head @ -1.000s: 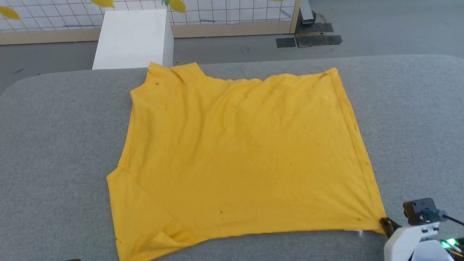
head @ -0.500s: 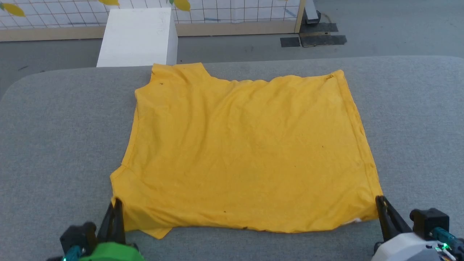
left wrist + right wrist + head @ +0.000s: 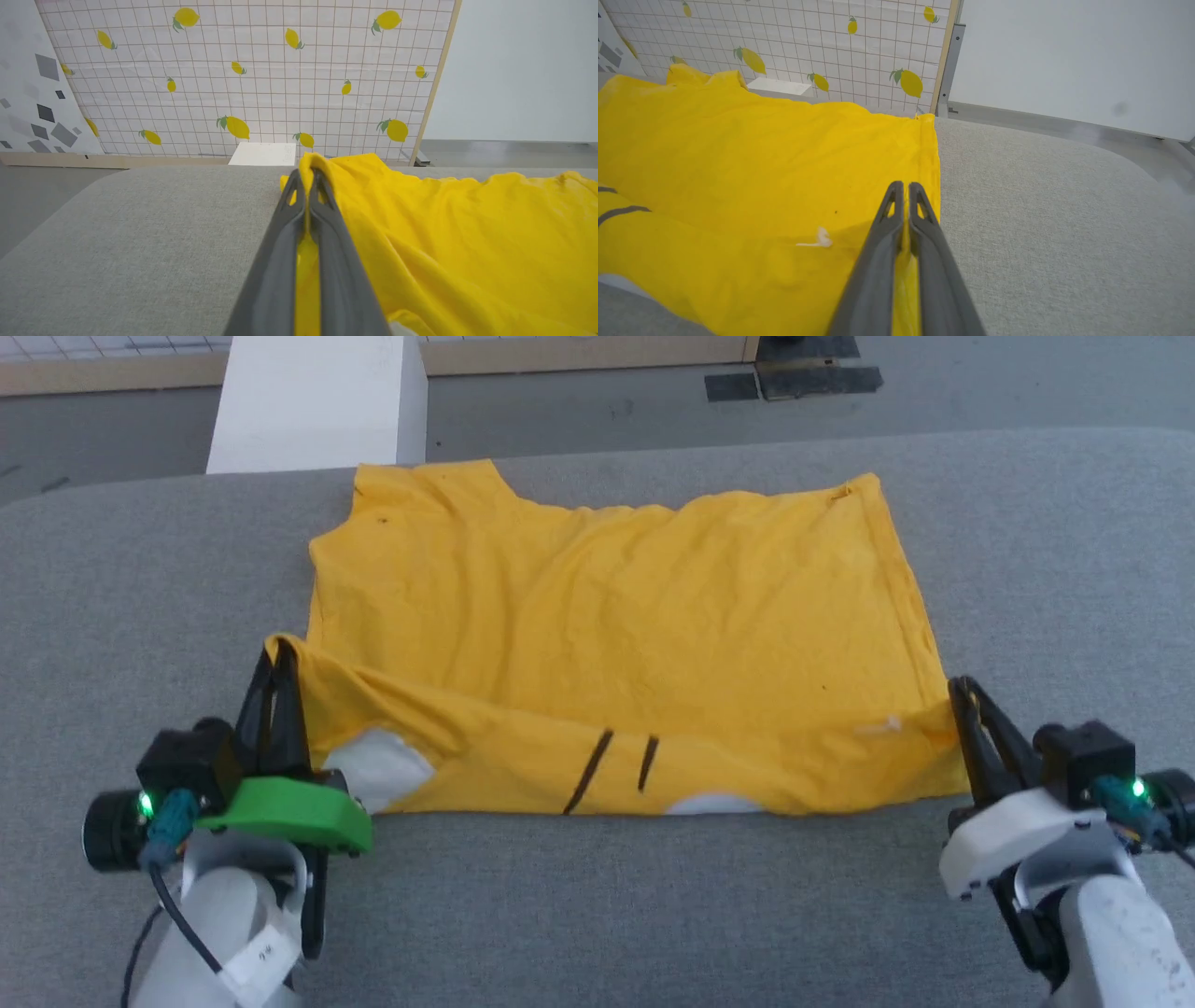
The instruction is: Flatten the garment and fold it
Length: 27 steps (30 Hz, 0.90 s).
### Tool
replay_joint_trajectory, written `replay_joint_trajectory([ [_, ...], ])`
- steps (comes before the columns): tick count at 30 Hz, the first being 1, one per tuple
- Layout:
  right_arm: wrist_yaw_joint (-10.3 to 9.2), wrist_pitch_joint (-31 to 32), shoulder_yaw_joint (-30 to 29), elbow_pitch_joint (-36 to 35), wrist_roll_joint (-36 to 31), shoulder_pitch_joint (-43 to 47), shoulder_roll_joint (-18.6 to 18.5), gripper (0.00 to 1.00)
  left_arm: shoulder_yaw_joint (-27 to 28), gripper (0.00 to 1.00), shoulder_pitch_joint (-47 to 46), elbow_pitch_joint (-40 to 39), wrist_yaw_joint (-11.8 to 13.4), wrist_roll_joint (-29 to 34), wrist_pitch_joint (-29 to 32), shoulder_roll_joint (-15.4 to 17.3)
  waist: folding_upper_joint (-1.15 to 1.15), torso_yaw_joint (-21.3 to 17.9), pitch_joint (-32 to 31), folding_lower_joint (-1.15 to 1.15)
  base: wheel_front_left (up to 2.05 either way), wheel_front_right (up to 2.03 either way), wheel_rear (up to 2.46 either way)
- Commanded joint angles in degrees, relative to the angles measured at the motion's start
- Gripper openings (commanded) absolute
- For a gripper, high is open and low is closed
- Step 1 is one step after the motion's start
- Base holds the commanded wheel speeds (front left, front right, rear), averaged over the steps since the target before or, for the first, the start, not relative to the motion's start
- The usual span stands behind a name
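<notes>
The garment (image 3: 607, 607) lies on the grey table (image 3: 597, 915), plain side up and mostly smooth, so I judge the flattening is nearly done. The left gripper (image 3: 279, 661) and the right gripper (image 3: 963, 695) are each clenched on one near corner. The near edge is raised and turned over, showing a white patch (image 3: 378, 767) and black lines (image 3: 590, 770). The first fold seems only begun; carrying the edge across and the other folds are left.

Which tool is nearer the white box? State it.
Left. The left tool grips the garment in front of the white box; the right tool grips it far to the side.
</notes>
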Motion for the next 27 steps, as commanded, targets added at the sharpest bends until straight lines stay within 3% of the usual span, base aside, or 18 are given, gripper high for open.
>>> replay_joint_trajectory([
  [1, -0.10, 0.32, 0.18, 0.79, -0.31, -2.04, -0.53, 0.00, 0.39, 0.00, -1.96, 0.99, -0.65, 0.92, -0.42, 0.24, 0.00, -0.19, 1.64, 0.00, 0.00, 0.00, 0.00],
  [8, -0.10, 4.81, 0.29, 6.04, -0.60, -9.14, -2.06, 0.00, 0.22, 0.00, -9.06, 9.72, -3.52, 0.86, 1.11, 2.38, 0.00, -0.42, 4.95, 0.00, 0.00, 0.00, 0.00],
  [14, -0.10, 14.04, -0.14, 12.45, 1.18, -14.29, -2.68, 0.00, -1.14, 0.00, -14.73, 17.66, -6.91, -0.49, 8.56, 4.26, 0.00, -0.46, 7.54, 0.00, 0.00, 0.00, 0.00],
  [22, -0.10, 31.27, 1.49, 16.89, 5.92, -18.80, -3.61, 0.00, -2.69, 0.00, -18.14, 26.98, -12.49, -8.59, 34.63, 5.26, 0.00, -0.52, 8.55, 0.00, 0.00, 0.00, 0.00],
  [25, -0.10, 35.36, 1.61, 16.30, 7.57, -18.85, -3.87, 0.00, -2.20, 0.00, -17.98, 26.54, -12.42, -10.49, 38.65, 5.57, 0.00, -0.33, 7.80, 0.00, 0.00, 0.00, 0.00],
  [26, -0.10, 35.63, 1.33, 15.65, 8.03, -18.65, -3.93, 0.15, -1.69, 0.44, -17.80, 25.71, -11.91, -10.65, 37.84, 5.66, 0.00, -0.20, 7.40, 0.00, 0.00, 0.00, 0.00],
  [27, -0.10, 35.55, 1.08, 15.08, 8.37, -18.40, -3.91, 0.42, -1.35, 0.94, -17.61, 24.88, -11.48, -10.44, 36.46, 5.81, 0.00, -0.09, 7.11, 0.00, 0.00, 0.00, 0.00],
])
